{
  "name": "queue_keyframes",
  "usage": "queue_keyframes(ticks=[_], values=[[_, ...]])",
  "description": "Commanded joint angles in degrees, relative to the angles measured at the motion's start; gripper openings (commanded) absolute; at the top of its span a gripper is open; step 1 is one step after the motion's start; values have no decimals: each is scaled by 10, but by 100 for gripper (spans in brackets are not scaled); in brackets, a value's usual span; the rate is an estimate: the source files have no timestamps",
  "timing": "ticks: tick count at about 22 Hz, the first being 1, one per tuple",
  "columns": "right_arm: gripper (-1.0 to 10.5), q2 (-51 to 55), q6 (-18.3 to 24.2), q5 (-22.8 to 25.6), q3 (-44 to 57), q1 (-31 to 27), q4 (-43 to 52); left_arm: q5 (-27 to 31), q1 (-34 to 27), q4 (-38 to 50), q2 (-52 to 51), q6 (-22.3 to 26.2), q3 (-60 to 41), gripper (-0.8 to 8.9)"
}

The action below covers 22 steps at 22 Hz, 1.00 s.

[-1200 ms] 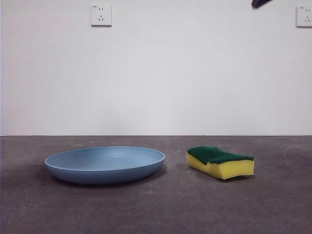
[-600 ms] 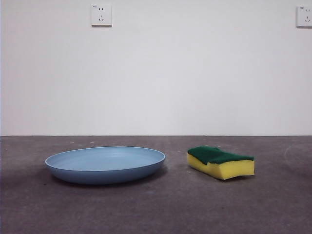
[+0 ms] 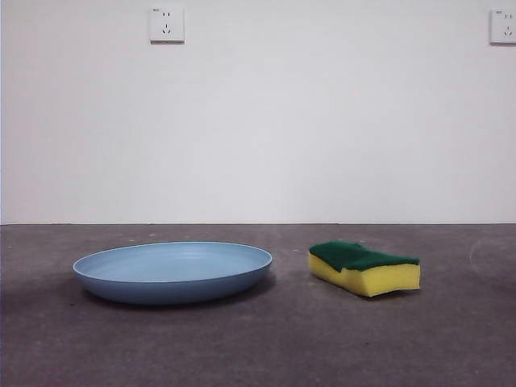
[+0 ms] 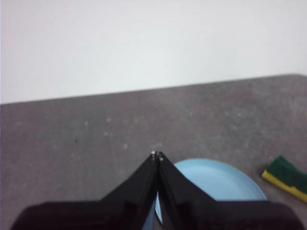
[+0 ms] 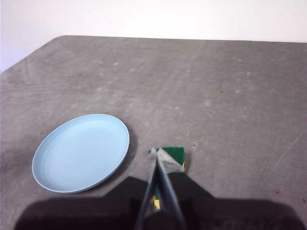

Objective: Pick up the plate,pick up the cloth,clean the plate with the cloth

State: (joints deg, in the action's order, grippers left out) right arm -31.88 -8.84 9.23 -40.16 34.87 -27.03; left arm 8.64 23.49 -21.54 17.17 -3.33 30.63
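Right now nothing has been lifted: the plate [image 3: 172, 271] lies flat on the table [image 3: 258, 347], and the cloth [image 3: 364, 268], a yellow sponge with its green layer up, lies just beside it at about three o'clock from it in the front view, with a clear strip of table between them. Neither arm shows in the front view, so both hang high above. The left gripper [image 4: 157, 154] has its jaws pressed together to a point, empty, at the plate's [image 4: 211, 184] far-left rim in its own view with the cloth [image 4: 285, 176] off toward its four o'clock. The right gripper [image 5: 154, 151] is likewise closed and empty, its tip over the cloth [image 5: 173, 157], with the plate [image 5: 81, 151] at about nine o'clock from it. The step in hand looks like the reach for the plate, and doing it well calls for spreading the jaws before descending, since they cannot take a rim as they stand. The plate is shallow with a low rim, so my guess is that one jaw should slip under the edge and the other over it, at the side nearest the arm. The sponge should squash easily, so a grip across its pinched sides seems safest for the right gripper.
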Motion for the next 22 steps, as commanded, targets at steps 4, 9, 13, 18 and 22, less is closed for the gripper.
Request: queue_keyframes(ticks=[4,9,13,18,22], values=[[1,1,-7,2,3,1,3,2,2,-31,5,-5,-2,-3],[1,0,-7,1,3,1,3,2,2,-62,5,-5,-2,-3],[1,0,-7,2,3,1,3,3,2,-80,5,3,-2,-3],[1,0,-7,1,3,1,3,13,-31,-62,-9,45,-4,-3],[1,0,-7,2,3,1,2,-4,-89,-6,-10,68,-24,-3]])
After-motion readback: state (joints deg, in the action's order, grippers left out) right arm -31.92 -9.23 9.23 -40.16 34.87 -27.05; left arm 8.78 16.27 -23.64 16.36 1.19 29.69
